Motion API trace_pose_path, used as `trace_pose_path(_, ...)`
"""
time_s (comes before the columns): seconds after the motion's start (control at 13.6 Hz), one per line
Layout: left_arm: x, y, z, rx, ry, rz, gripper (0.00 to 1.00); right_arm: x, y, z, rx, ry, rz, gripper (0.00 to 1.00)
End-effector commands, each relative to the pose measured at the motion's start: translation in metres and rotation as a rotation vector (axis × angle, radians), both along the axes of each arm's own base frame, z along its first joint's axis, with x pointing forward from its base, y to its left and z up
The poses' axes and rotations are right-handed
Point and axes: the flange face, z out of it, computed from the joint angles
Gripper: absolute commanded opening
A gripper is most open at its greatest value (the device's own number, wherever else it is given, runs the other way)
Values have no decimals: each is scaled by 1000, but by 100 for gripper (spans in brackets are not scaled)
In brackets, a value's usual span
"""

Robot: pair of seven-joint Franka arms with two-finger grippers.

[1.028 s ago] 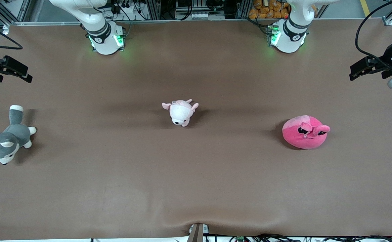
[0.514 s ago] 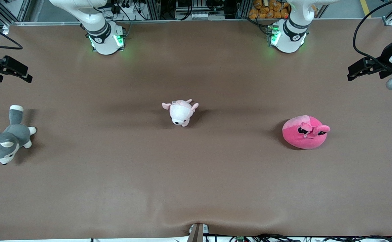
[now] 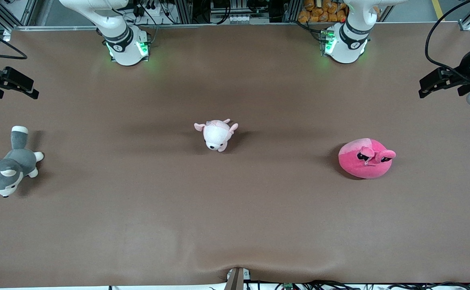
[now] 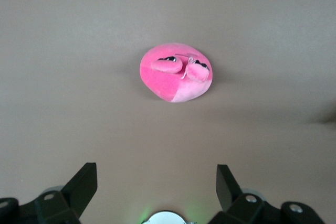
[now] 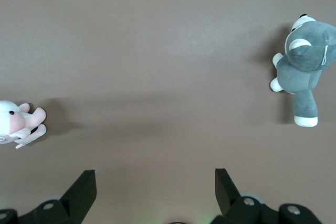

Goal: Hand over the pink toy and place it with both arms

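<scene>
The pink toy (image 3: 365,158), a hot-pink round plush with two black eyes and two pink nubs, lies on the brown table toward the left arm's end. In the left wrist view the pink toy (image 4: 176,72) shows well ahead of my left gripper (image 4: 156,182). That gripper is open and holds nothing. It (image 3: 423,88) hangs high over the table's edge at the left arm's end, apart from the toy. My right gripper (image 3: 21,86) waits over the table's edge at the right arm's end. The right gripper (image 5: 155,182) is open with only bare table between its fingers.
A small pale pink-and-white plush (image 3: 216,134) lies at the middle of the table. A grey-and-white husky plush (image 3: 9,165) lies at the right arm's end. The brown cover (image 3: 235,225) has a wrinkle near the front camera's edge.
The left arm's wrist has shifted slightly back and forth at its end of the table. The toys and the right arm have not moved.
</scene>
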Motion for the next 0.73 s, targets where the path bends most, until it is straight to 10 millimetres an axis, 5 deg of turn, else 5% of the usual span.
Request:
trace_pose_path(0.0,-1,-1,3,-3,-33,-30,100,-3,2,6,13,-10,9,100)
trace_pose_path(0.66,0,0,3,1,-41,38,100,-1,-1,15,13,-37,0,100)
